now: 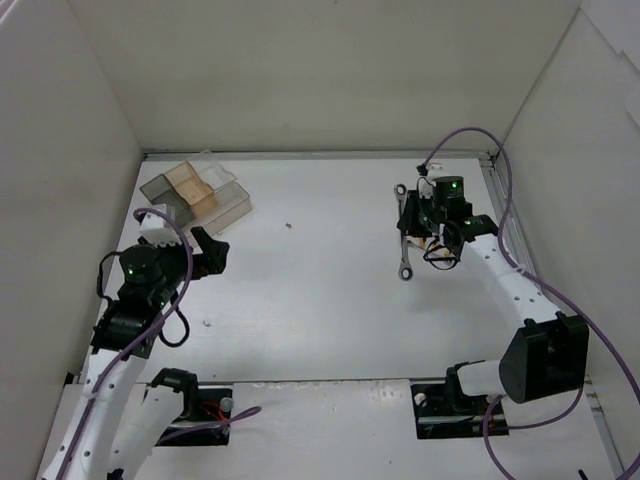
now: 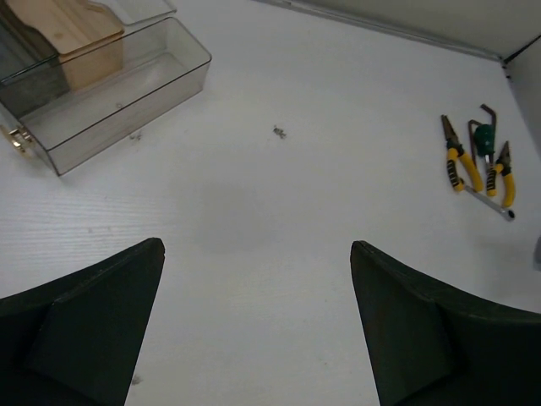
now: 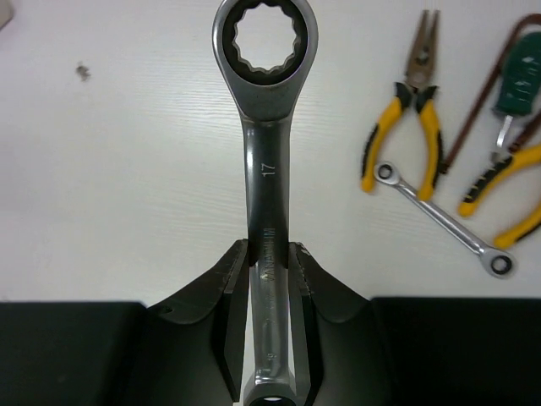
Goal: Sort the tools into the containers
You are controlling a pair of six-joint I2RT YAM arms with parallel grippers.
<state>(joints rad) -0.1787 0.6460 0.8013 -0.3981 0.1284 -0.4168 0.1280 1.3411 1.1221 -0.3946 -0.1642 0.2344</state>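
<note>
My right gripper point(image 3: 269, 249) is shut on the shank of a large silver ring wrench point(image 3: 266, 169), whose ring end points away from the wrist camera. From above, the wrench point(image 1: 404, 262) sticks out on both sides of that gripper point(image 1: 414, 230). On the table to its right lie yellow-handled pliers point(image 3: 414, 127), a slim silver wrench point(image 3: 444, 220), a green-handled screwdriver point(image 3: 520, 80), a dark hex key point(image 3: 470, 118) and a second pair of yellow pliers point(image 3: 507, 190). My left gripper point(image 2: 256, 247) is open and empty, near the clear compartment tray point(image 2: 110, 93) point(image 1: 195, 195).
A small speck of debris point(image 2: 279, 131) lies on the white table between the tray and the tools. White walls close in the table on the left, back and right. Purple cables loop around both arms, and the black base mounts sit at the near edge.
</note>
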